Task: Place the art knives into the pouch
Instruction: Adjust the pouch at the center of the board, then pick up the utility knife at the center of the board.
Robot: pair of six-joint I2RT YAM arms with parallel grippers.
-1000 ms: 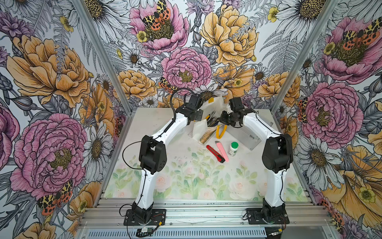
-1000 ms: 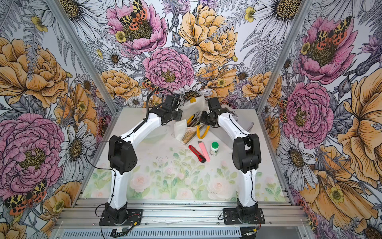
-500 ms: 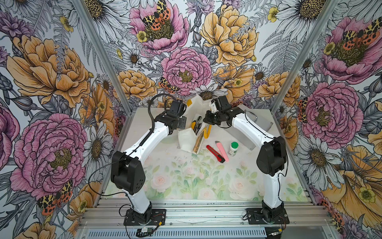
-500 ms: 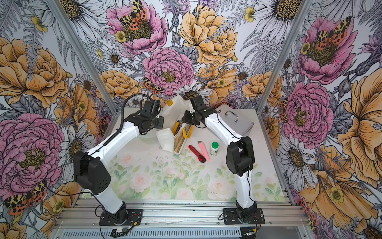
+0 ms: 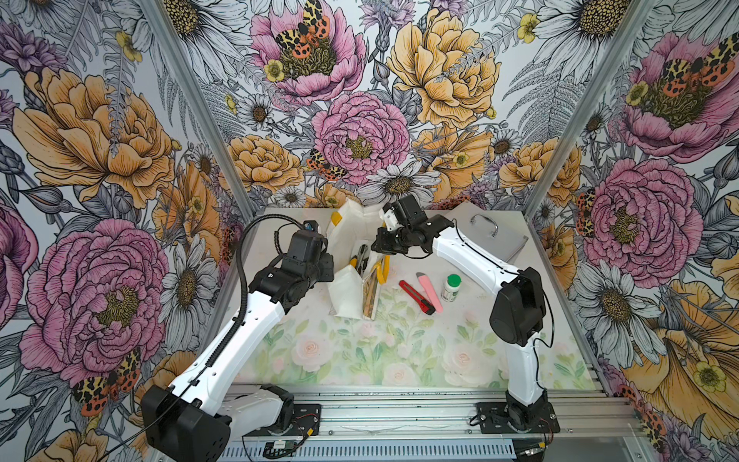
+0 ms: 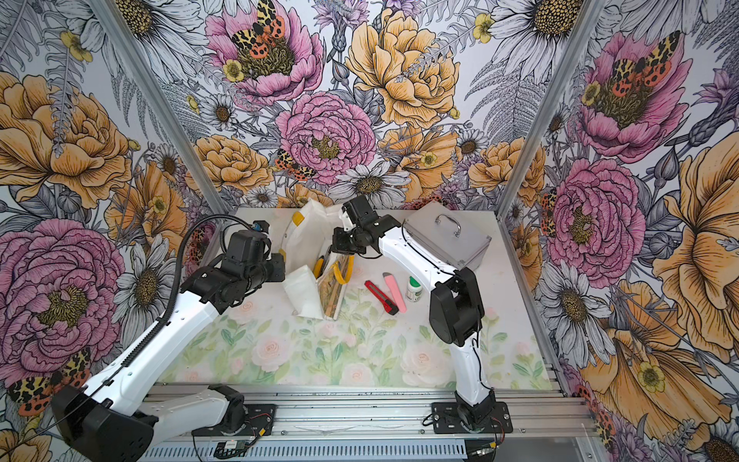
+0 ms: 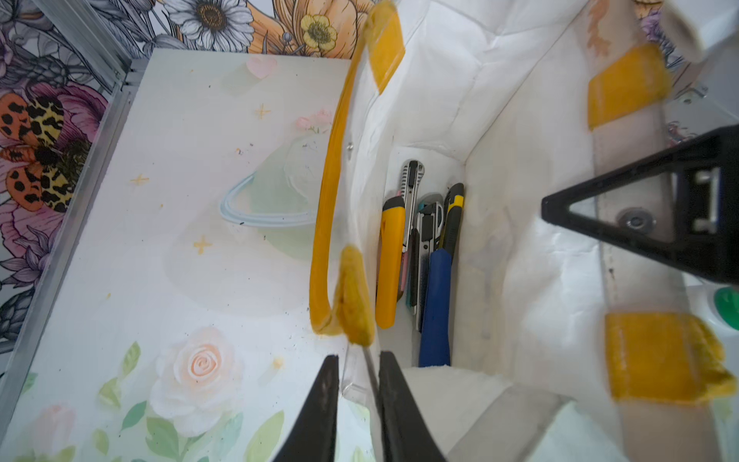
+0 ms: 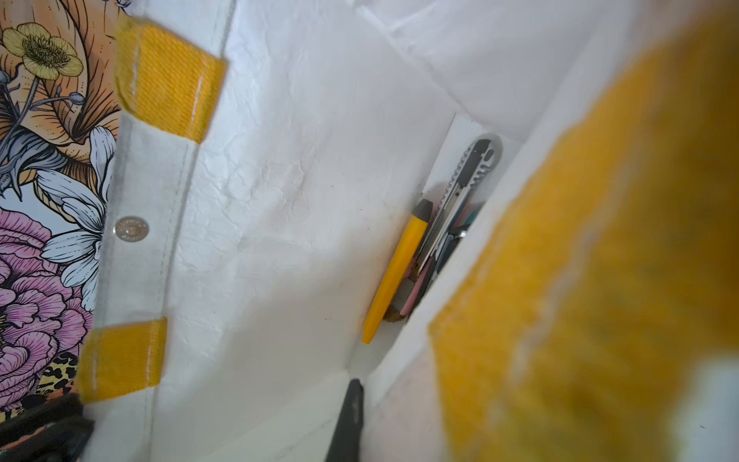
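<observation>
The pouch (image 5: pixel 347 226) (image 6: pixel 308 236) stands open at the back of the table, white inside, with yellow handles. My left gripper (image 7: pixel 360 384) (image 5: pixel 330 267) is shut on the thin rim of one wall. On the opposite wall my right gripper (image 8: pixel 366 400) (image 5: pixel 380 245) is shut, with only one finger (image 8: pixel 352 412) showing. Several art knives lie inside the pouch, among them a yellow one (image 7: pixel 390 260) (image 8: pixel 396 276), a blue one (image 7: pixel 436 304) and a silver one (image 7: pixel 412 188). A red art knife (image 5: pixel 417 297) (image 6: pixel 382 297) and a pink one (image 5: pixel 430 292) (image 6: pixel 394 292) lie on the table to the pouch's right.
A white bottle with a green cap (image 5: pixel 451 287) (image 6: pixel 414 289) stands just right of the pink knife. A silver metal case with a handle (image 5: pixel 494 236) (image 6: pixel 448 236) lies at the back right. The floral mat (image 5: pixel 380 352) covers the table in front.
Both arms have carried the pouch to the left and a little toward the front. Its mouth now gapes wider. The knives and bottle on the table have not moved.
</observation>
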